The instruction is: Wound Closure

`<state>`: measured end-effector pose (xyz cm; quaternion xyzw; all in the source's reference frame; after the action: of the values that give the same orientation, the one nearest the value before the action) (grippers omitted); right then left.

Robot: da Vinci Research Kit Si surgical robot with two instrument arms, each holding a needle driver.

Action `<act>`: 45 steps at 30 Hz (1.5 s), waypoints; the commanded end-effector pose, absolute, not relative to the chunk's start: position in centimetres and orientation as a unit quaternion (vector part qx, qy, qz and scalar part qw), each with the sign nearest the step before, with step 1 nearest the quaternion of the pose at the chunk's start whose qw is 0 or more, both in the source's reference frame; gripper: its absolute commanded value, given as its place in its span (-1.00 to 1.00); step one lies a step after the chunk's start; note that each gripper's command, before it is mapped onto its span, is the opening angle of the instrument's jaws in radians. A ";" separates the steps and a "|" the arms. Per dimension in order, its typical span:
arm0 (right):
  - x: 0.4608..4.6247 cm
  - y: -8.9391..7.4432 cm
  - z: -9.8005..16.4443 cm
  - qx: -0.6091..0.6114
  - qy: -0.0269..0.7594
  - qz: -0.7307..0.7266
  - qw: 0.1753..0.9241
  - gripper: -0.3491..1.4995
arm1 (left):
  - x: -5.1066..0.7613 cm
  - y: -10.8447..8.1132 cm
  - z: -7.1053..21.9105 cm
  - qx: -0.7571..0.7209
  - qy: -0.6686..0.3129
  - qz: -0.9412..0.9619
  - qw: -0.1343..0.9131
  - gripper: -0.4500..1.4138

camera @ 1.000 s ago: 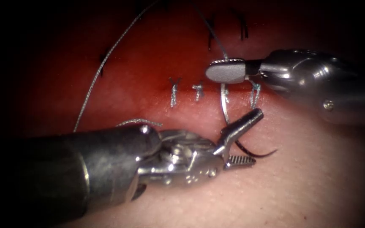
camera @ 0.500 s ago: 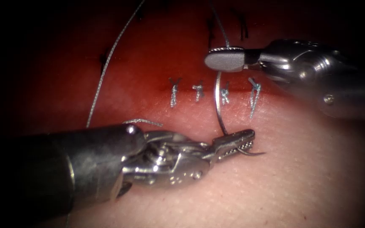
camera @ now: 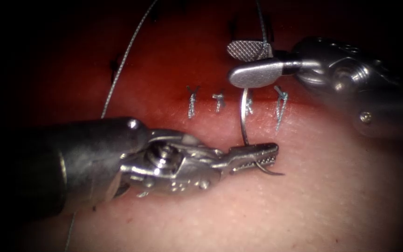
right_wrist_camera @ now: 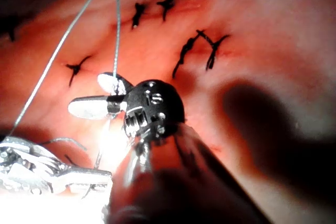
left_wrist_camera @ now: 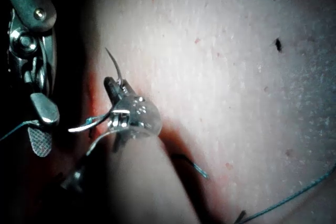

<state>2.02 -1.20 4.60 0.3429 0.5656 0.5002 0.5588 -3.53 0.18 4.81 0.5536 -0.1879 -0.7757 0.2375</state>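
Observation:
My left tool (camera: 267, 154) reaches in from the lower left, its jaws shut on the curved needle (camera: 242, 119) just behind the point. The point sticks out past them over the pale tissue (camera: 313, 200). From there the needle arcs up across the cut (camera: 164, 100), between two stitches, to the lower jaw of my right tool (camera: 233, 63). That tool's jaws stand open and hold nothing. Thread (camera: 260, 18) runs up from between them. The left wrist view has the left tool (left_wrist_camera: 110, 85) on the needle (left_wrist_camera: 84, 126). The right tool (right_wrist_camera: 98, 95) gapes in its own view.
Several light knotted stitches (camera: 191, 100) sit along the cut amid red fluid. Dark stitches (right_wrist_camera: 197, 45) lie beyond. A long strand of thread (camera: 122, 63) slants from the top down behind the left shaft (camera: 71, 158).
The left jaws, open around the needle a second ago, have shut on it near the point. The right jaws have opened and let go of the needle's rear end.

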 end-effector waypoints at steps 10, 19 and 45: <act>2.07 -1.3 4.7 0.400 0.585 0.511 0.487 0.69 | -3.42 0.3 4.7 0.611 -0.169 -0.744 0.213 -1.00; 2.12 -1.3 4.8 0.404 0.606 0.535 0.428 0.56 | -3.41 0.3 4.7 0.631 -0.166 -0.731 0.199 -1.00; 2.23 -1.3 4.8 0.372 0.581 0.572 0.444 0.13 | -3.48 0.3 4.7 0.631 -0.163 -0.733 0.196 -1.00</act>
<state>2.13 -1.39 4.74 0.3714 0.5799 0.5723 0.4452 -3.43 0.24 4.64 0.6308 -0.1626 -0.7334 0.1946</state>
